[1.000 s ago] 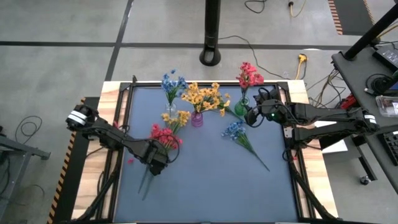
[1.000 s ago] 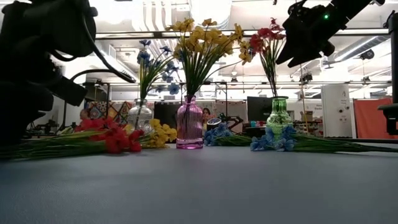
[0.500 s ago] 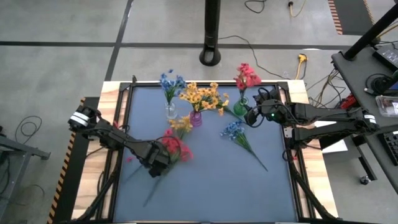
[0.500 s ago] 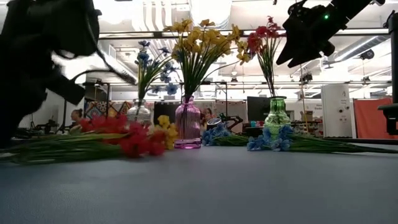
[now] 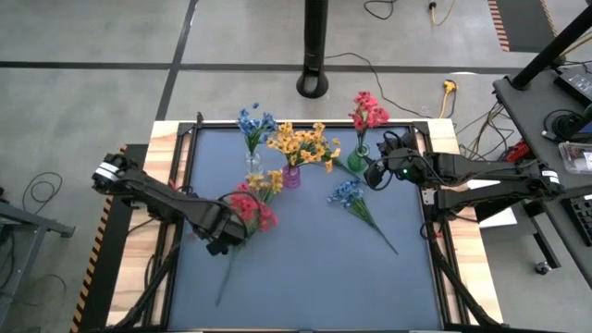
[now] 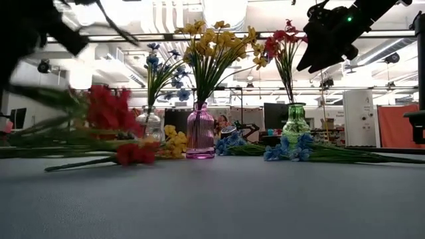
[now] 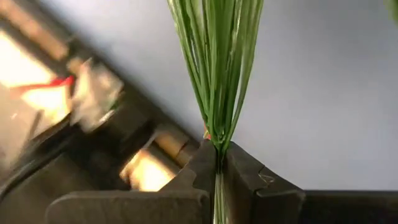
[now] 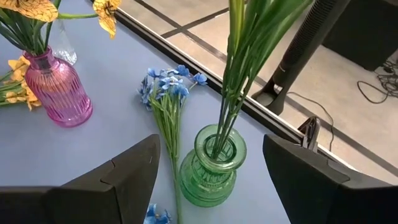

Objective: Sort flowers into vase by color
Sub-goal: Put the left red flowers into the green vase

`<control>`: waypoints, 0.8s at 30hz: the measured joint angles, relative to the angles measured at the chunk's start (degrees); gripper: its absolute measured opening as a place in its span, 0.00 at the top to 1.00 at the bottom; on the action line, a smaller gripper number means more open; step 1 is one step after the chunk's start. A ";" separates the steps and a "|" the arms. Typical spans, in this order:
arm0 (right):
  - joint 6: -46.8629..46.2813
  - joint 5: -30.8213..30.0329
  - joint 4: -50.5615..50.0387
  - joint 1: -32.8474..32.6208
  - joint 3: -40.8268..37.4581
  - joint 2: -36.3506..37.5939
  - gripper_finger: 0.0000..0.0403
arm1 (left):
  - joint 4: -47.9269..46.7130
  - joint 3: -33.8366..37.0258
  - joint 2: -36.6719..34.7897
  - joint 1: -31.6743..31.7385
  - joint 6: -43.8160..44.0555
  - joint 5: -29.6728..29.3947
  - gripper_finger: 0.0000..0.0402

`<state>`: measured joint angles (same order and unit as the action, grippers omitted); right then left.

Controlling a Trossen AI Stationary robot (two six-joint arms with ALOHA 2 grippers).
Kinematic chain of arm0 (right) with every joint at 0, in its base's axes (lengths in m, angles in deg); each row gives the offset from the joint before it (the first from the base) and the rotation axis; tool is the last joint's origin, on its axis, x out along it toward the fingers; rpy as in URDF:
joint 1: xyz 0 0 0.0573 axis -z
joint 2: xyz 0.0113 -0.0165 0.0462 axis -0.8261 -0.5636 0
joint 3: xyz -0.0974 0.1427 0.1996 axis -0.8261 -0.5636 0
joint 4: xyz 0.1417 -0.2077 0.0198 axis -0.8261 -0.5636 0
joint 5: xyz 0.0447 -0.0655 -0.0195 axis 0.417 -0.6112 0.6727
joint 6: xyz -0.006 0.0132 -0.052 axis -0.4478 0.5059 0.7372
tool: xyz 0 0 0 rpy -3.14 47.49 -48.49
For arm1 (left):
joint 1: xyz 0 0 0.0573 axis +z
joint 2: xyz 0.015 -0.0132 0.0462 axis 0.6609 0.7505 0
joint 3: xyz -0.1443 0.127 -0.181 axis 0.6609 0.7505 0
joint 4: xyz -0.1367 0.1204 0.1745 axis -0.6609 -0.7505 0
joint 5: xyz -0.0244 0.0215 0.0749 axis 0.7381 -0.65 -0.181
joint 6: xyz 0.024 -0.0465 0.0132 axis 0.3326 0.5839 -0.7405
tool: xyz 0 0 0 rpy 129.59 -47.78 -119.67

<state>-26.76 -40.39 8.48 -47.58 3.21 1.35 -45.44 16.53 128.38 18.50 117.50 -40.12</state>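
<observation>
My left gripper [image 5: 222, 242] is shut on the green stems of a red flower sprig [image 5: 250, 208], whose blossoms [image 6: 106, 109] ride above the table. A second red cluster [image 6: 136, 154] lies on the mat beneath it. A yellow sprig [image 5: 264, 180] and a blue sprig [image 5: 356, 199] lie flat on the mat. Blue flowers stand in a clear vase [image 5: 252, 162], yellow ones in a pink vase [image 5: 293, 176] and red ones in a green vase [image 8: 214, 168]. My right gripper [image 8: 211, 180] hangs open above the green vase, touching nothing. My left gripper pinches the red sprig's bundle of thin green stems [image 7: 219, 146] between its two fingers, which lie across the stems. The leafy stems fan out beyond the fingers. The blossom end is off the table and the sprig sits slanted; whether its stem end touches the mat I cannot tell.
The three vases stand in a row along the far side of the blue mat [image 5: 305, 277], whose near half lies bare. A black frame [image 5: 185, 185] borders the mat. A dark stand post [image 5: 314, 55] rises beyond the table's far edge.
My left gripper has shut on the red sprig's stems and risen a little toward the table's left edge. The sprig's blossom end has come up off the mat and now sits slanted. The other red cluster stays on the table.
</observation>
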 joint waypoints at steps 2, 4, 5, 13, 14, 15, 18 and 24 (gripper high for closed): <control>0.10 0.00 -0.09 0.00 0.00 0.08 0.31 | -2.43 -3.19 -0.86 0.18 1.09 1.53 1.00; -0.14 0.00 -0.25 0.00 0.00 0.04 0.32 | 0.70 -6.02 -2.60 0.20 0.86 2.96 1.00; -0.17 0.00 -0.20 0.00 0.00 0.00 0.32 | 1.02 -8.17 -2.80 0.20 1.06 2.38 1.00; 0.05 0.00 -0.22 0.00 -0.02 -0.05 0.32 | -1.59 -20.85 -2.73 -0.39 0.45 -13.67 1.00; 0.24 0.00 -0.22 0.00 -0.02 -0.02 0.32 | -1.31 -21.51 -2.74 -0.53 -0.18 -15.03 1.00; 0.37 0.00 -0.25 0.00 -0.02 -0.03 0.32 | -1.25 -22.06 -2.76 -0.73 -0.47 -16.08 1.00; 0.43 0.00 -1.03 0.00 -0.02 0.00 0.33 | -0.11 -22.61 -2.79 -1.21 -2.87 -18.48 1.00; 1.79 1.56 -1.25 -0.49 -0.81 0.12 0.32 | 33.21 -15.81 -3.40 -6.56 -36.12 -21.72 1.00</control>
<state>-24.97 -38.83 7.24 -48.06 2.41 1.47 -12.23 0.72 124.98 11.93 81.38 -61.84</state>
